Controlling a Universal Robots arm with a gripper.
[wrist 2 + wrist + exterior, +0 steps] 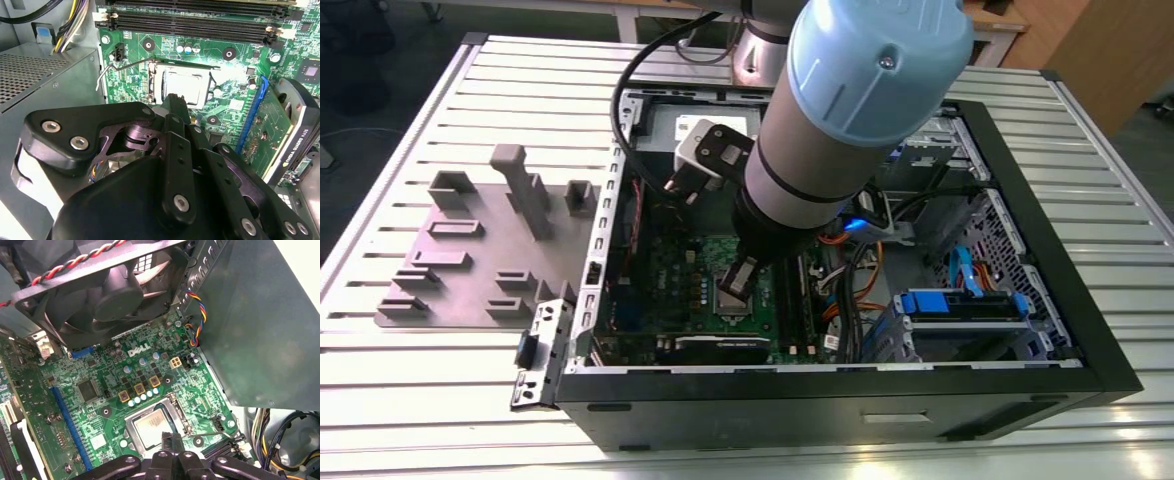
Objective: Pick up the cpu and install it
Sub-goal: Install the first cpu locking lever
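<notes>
Right now my fingers (172, 442) sit pressed together, grasping nothing, just above the cpu (153, 430) seated in its socket.

The arm (834, 130) reaches steeply down, wrist lowest, with the gripper (736, 283) at its lower end pointing downward. In both wrist views the black fingers (172, 450) lie pressed together, their tips (172, 102) meeting with no gap.

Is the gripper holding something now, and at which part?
No, it holds nothing. The gripper is just above the cpu, which lies in its socket on the motherboard, and the fingertips are pressed together.
</notes>
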